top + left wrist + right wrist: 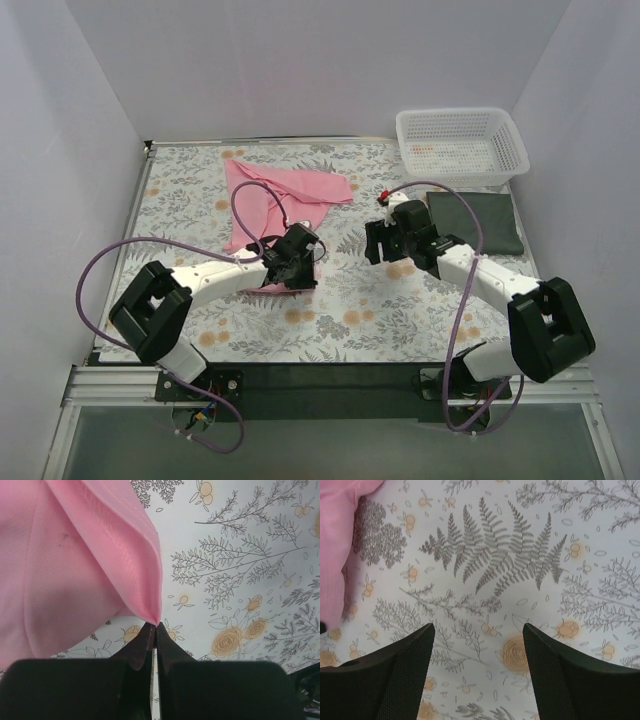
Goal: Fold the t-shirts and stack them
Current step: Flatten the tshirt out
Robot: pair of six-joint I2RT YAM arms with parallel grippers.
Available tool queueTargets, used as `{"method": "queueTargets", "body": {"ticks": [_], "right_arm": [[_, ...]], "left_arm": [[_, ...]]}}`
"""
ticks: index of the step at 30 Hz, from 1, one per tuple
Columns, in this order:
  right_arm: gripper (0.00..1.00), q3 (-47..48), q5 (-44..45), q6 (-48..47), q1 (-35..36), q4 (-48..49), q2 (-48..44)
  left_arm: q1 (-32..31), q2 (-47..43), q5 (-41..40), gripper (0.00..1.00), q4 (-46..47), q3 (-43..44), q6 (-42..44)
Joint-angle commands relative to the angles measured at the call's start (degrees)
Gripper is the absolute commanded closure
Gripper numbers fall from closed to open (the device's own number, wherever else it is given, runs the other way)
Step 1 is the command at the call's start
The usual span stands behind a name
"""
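The left hand [155, 630] is pinched tight on a corner of the light pink t-shirt [285, 195], and the cloth gathers to a point right at its fingertips. A corner grip like this probably serves to lift or drag that edge across for a fold. The shirt itself lies loosely spread and rumpled on the left half of the tabletop [350, 310], reaching from the far side towards the left hand at its near edge, so the first fold looks not yet made. The right hand [478, 627] hangs low over bare floral cloth with its jaws wide and nothing between them. It sits just right of the pink edge, seemingly placed to take a second corner so the shirt can be stretched between two grips. The dark green t-shirt [480, 222] rests as a flat folded rectangle at the far right, just near of the white mesh basket [460, 145] and well apart from the pink one. It is likely parked there as the base of the stack.
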Motion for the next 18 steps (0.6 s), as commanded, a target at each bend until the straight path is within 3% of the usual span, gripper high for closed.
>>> {"method": "queueTargets", "body": {"ticks": [1, 12, 18], "right_arm": [[0.35, 7.0, -4.9, 1.2, -2.8, 4.9, 5.9], [0.46, 24.1, -13.2, 5.9, -7.6, 9.4, 27.8], [0.46, 31.6, -13.7, 10.0, -7.6, 10.8, 36.1]], "left_arm": [[-0.3, -5.9, -2.5, 1.00, -3.4, 2.9, 1.6], [-0.3, -19.8, -3.8, 1.00, -18.1, 4.8, 4.4], [-0.2, -27.3, -4.0, 1.00, -22.6, 3.4, 3.3]]}}
